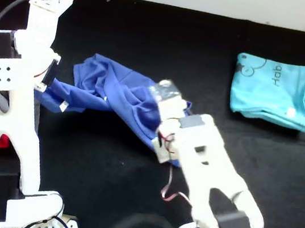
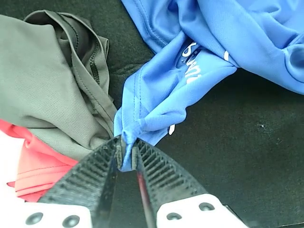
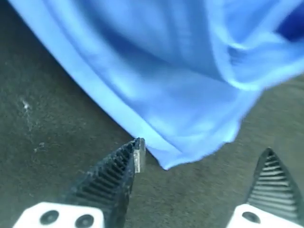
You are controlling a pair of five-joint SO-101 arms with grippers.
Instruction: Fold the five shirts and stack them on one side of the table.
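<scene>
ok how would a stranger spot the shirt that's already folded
On the black table, look to the far right in the high view. The turquoise shirt lies there alone, folded flat, while the blue shirt is crumpled mid-table.

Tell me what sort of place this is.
Probably a robot test bench, not a home: a black table, a folded teal shirt set aside, and a blue shirt pinched by the left end effector.

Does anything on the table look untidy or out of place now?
The blue shirt lies crumpled near the middle, one edge pinched in the left gripper. The turquoise shirt is neatly folded.
</scene>
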